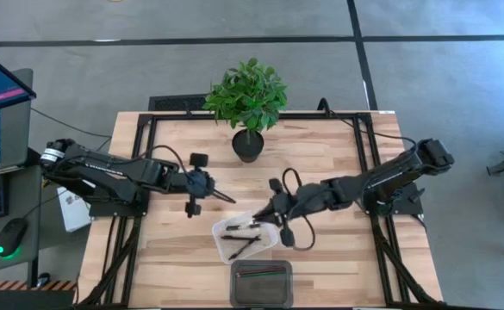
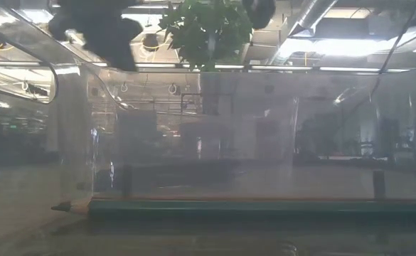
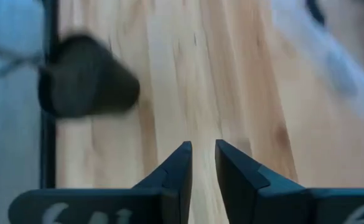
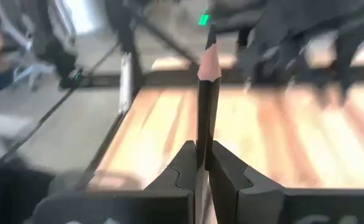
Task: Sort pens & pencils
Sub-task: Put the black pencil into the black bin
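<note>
1 slim dark pencil clamped in right gripper at frame centre; next, probably the dark tray. Left gripper slightly parted, empty.

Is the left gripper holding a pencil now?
No, the left gripper shows only bare table between its slightly parted fingers.

Even, bright light falls on my table from above, and the potted plant throws only a faint shadow. From table height everything looks hazy, seen through a clear bin wall that carries pale reflections; ceiling lights glare white at upper right. Past my left gripper the wood is smeared with blur. Past my right gripper the pencil is sharp, the background streaked.
</note>
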### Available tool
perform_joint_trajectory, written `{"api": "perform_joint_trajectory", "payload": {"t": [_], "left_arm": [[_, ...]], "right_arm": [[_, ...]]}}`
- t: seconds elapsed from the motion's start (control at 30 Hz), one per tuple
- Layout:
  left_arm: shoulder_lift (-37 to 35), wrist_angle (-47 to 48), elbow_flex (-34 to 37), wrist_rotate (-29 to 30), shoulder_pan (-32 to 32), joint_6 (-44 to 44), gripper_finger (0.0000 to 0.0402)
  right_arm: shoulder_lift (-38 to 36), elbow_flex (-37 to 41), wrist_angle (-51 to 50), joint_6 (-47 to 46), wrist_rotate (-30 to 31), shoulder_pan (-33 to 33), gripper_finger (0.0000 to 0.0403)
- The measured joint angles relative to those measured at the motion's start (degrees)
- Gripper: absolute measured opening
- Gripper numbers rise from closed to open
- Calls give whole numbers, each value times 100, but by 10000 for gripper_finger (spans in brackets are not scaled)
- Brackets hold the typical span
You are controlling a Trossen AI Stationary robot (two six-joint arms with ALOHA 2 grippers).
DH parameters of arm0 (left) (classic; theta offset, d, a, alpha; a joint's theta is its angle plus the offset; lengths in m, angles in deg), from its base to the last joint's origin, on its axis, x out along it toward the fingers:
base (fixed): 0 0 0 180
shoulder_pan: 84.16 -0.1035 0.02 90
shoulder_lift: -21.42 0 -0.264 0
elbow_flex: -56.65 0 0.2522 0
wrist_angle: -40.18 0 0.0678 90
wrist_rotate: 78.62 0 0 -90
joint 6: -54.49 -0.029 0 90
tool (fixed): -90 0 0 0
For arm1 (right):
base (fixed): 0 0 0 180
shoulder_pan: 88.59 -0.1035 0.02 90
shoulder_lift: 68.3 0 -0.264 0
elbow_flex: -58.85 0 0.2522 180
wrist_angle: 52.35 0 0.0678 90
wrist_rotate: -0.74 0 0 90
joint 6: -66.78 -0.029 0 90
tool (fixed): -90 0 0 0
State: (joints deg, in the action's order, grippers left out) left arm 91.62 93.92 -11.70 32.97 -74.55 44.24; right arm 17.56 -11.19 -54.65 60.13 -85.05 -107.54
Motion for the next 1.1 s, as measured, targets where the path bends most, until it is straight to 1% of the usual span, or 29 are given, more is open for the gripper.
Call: {"api": "perform_joint_trajectory", "payload": {"t": [0.1,0.2,0.27,0.33,0.4,0.43,0.47,0.53,0.63,0.77,0.83,0.97,1.1], "left_arm": [[0,553,0,32,4,416,63],[0,786,0,-2,4,665,63],[0,851,0,-9,4,722,64],[0,917,0,-9,4,761,64],[0,932,0,-9,4,756,64],[0,961,0,-8,4,752,64],[0,1008,0,-9,4,752,64],[0,1129,0,-7,4,755,64],[3,1369,0,-22,4,822,64],[4,1724,0,-31,4,1120,64],[4,1892,0,-34,4,1293,64],[4,2209,0,-36,4,1581,64],[4,2440,0,-38,4,1703,64]], "right_arm": [[5,-552,-972,-353,-128,-315,41],[84,-1208,-2207,-538,-150,-624,41],[103,-1578,-2979,-899,-135,-779,41],[238,-1909,-3241,-1349,-135,-851,41],[362,-2094,-3725,-1684,-144,-925,41],[509,-2232,-3776,-1816,-195,-945,41],[669,-2385,-3738,-1923,-323,-945,41],[960,-2637,-3980,-2134,-638,-947,41],[1554,-3187,-4226,-2330,-1135,-968,41],[2288,-4119,-4977,-2472,-1396,-1063,41],[2596,-4579,-5451,-2571,-1477,-1107,41],[3139,-5363,-5933,-2641,-1604,-1143,41],[3528,-5773,-6221,-2653,-1632,-1142,41]]}}
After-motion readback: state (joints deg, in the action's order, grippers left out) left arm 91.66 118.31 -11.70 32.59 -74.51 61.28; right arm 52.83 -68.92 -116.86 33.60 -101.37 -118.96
